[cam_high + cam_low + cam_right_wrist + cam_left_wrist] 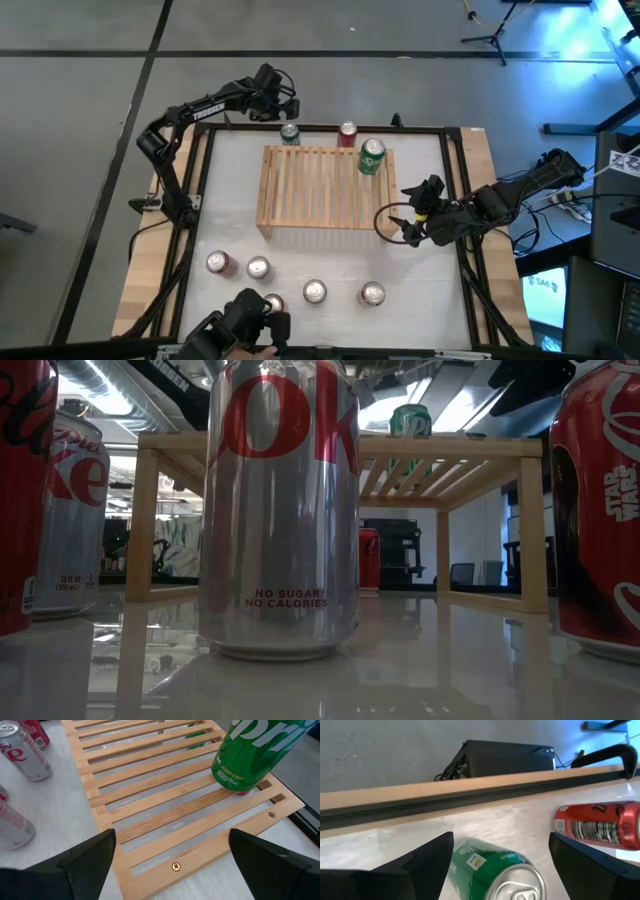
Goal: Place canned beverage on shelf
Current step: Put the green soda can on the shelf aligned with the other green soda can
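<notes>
The wooden shelf [325,190] stands mid-table, and a green can [372,157] stands upright on its far right corner. Behind the shelf, on the table, stand another green can [290,134] and a red can [347,133]. My left gripper [284,110] hovers open at the far edge, slanting down over that green can [495,872]. Its fingers stand on either side of the can's top without touching it. My right gripper [405,218] waits open over the shelf's right end [200,845].
Several red and silver cans [315,292] stand in a loose row near the table's front edge; one silver can [278,510] fills the low view. The table's raised far rail [470,795] runs just behind the two far cans. The shelf's slatted top [150,775] is bare left of the green can.
</notes>
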`<control>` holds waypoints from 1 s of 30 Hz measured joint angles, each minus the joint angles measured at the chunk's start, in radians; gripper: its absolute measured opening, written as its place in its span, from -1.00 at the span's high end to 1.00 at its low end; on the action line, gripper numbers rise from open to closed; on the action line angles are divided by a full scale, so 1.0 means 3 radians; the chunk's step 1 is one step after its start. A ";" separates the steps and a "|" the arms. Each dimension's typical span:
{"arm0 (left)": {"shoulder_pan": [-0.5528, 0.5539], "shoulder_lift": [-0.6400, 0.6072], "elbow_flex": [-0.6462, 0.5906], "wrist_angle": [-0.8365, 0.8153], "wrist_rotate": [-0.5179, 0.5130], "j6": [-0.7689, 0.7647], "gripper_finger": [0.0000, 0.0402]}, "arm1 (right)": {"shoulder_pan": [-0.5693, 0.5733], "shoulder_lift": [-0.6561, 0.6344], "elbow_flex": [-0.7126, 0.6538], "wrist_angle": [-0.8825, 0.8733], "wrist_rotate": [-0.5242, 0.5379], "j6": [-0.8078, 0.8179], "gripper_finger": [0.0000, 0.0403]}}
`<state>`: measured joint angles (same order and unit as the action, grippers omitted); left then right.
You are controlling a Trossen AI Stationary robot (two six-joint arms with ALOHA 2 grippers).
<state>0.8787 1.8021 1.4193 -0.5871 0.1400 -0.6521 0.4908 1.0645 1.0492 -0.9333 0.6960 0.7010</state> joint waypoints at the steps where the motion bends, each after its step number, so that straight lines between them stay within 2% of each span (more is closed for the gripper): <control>1: -0.0006 0.0016 0.0001 0.0004 0.0004 0.0000 -0.58 | -0.0001 0.0000 0.0000 0.0000 0.0000 0.0000 -0.90; 30: -0.0103 0.0037 0.0001 -0.0278 0.0012 0.0085 -0.58 | 0.0000 0.0000 0.0000 0.0000 -0.0003 0.0001 -0.90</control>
<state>0.8479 1.8133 1.4197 -0.6704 0.1436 -0.6266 0.4908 1.0645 1.0492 -0.9333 0.6952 0.7013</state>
